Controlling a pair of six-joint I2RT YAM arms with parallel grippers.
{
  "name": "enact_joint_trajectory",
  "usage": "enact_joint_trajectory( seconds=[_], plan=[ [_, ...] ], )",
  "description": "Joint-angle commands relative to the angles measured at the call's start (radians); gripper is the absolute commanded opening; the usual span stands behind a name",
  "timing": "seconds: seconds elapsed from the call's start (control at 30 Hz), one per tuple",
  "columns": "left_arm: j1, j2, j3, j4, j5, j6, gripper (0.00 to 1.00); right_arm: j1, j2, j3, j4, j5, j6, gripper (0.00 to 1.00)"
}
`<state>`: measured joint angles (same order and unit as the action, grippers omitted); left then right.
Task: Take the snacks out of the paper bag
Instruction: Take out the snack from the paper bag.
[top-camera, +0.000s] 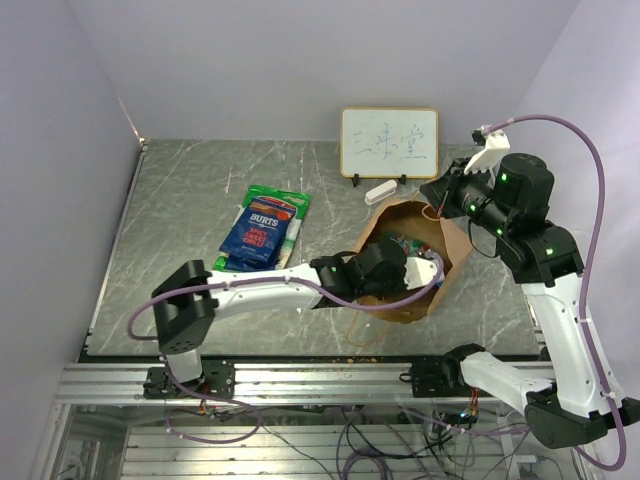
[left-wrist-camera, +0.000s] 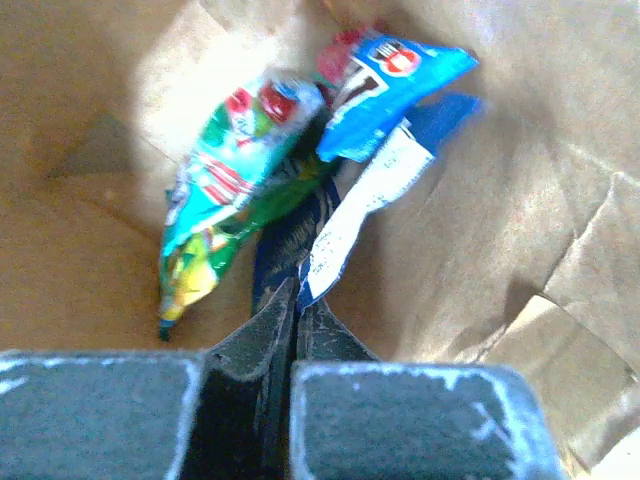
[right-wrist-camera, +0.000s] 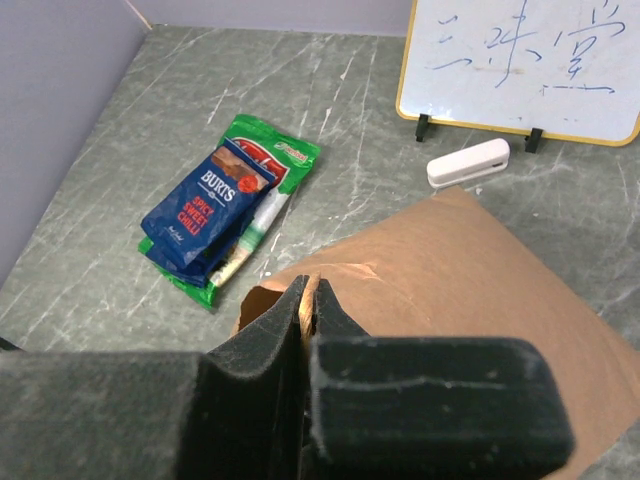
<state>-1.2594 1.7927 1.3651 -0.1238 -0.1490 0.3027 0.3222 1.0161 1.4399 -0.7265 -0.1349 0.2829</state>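
Brown paper bag (top-camera: 452, 252), rim in my right fingers (right-wrist-camera: 262, 372), holds teal packet (left-wrist-camera: 215, 200), blue packet (left-wrist-camera: 385, 85); left fingers (left-wrist-camera: 250, 365) pinch dark packet (left-wrist-camera: 290, 240). Burts bag (top-camera: 258, 235) tops green bag (top-camera: 291, 203), nine o'clock.

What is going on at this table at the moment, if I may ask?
Two robot arms are emptying snacks out of a brown paper bag. The right gripper is shut on the bag's rim. The left gripper is deep inside the bag and appears shut on the edge of a dark blue packet. A green-teal packet and a bright blue packet lie beside it. A Burts bag lies on top of a green bag out on the table.
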Motion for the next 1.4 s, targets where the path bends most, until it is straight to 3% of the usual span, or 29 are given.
enact_joint_trajectory(
  seconds=[0.0, 0.27, 0.43, 0.7, 1.07, 1.37],
  plan=[
    [-0.003, -0.126, 0.045, -0.017, 0.008, -0.087, 0.07, 0.002, -0.019, 0.017, 0.015, 0.024, -0.015, 0.0],
    [-0.003, -0.302, 0.055, -0.077, -0.023, -0.208, 0.07, 0.002, -0.013, 0.016, 0.031, 0.013, -0.026, 0.0],
    [-0.002, -0.411, 0.093, -0.119, -0.189, -0.333, 0.07, 0.002, -0.011, 0.014, 0.041, 0.005, -0.037, 0.0],
    [0.014, -0.539, 0.202, -0.204, -0.31, -0.523, 0.07, 0.003, -0.012, -0.003, 0.058, -0.009, -0.048, 0.0],
    [0.107, -0.633, 0.298, -0.318, -0.379, -0.695, 0.07, 0.002, 0.02, 0.04, 0.026, -0.02, -0.06, 0.0],
    [0.287, -0.589, 0.385, -0.48, -0.295, -0.75, 0.07, 0.002, 0.05, 0.077, -0.052, -0.013, -0.07, 0.0]
  ],
)
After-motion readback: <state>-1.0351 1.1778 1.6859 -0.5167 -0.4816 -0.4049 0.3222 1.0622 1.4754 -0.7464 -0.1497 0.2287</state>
